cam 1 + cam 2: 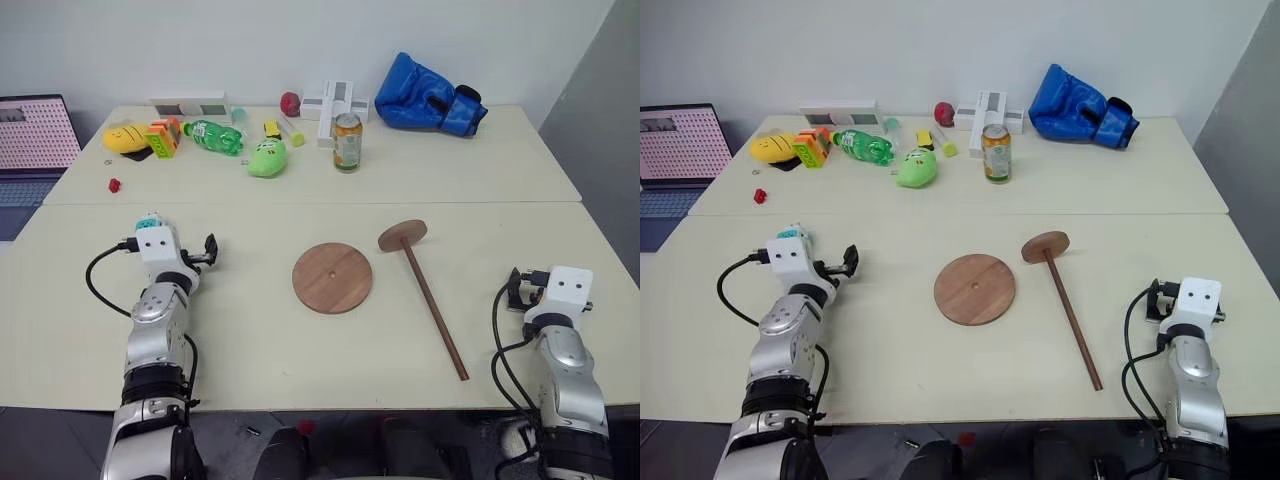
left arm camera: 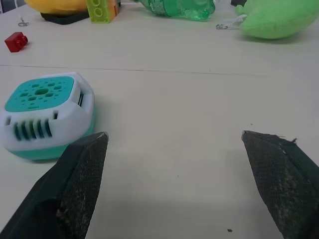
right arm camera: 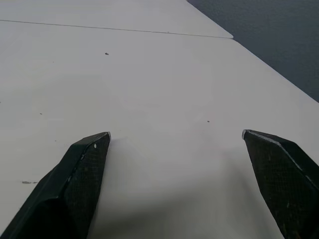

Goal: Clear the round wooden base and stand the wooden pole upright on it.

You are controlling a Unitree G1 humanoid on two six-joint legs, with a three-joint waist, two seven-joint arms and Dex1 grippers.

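Observation:
The round wooden base (image 1: 332, 277) lies flat in the middle of the near table, with nothing on it and its small centre hole showing. The wooden pole (image 1: 432, 304) lies on the table just right of the base. Its smaller disc end (image 1: 402, 235) points toward the far side. My left gripper (image 2: 174, 142) rests low over the table well left of the base, open, with nothing between its fingers (image 2: 79, 174). Near the table's right front edge, far right of the pole, my right gripper (image 3: 175, 137) is open and empty above bare tabletop.
A small teal-and-white device (image 2: 45, 117) sits just beside my left gripper. On the far table stand a soda can (image 1: 347, 141), a green bottle (image 1: 213, 136), a green plush (image 1: 267, 158), a yellow toy (image 1: 125, 137), a blue boxing glove (image 1: 430, 95) and a red brick (image 1: 114, 184).

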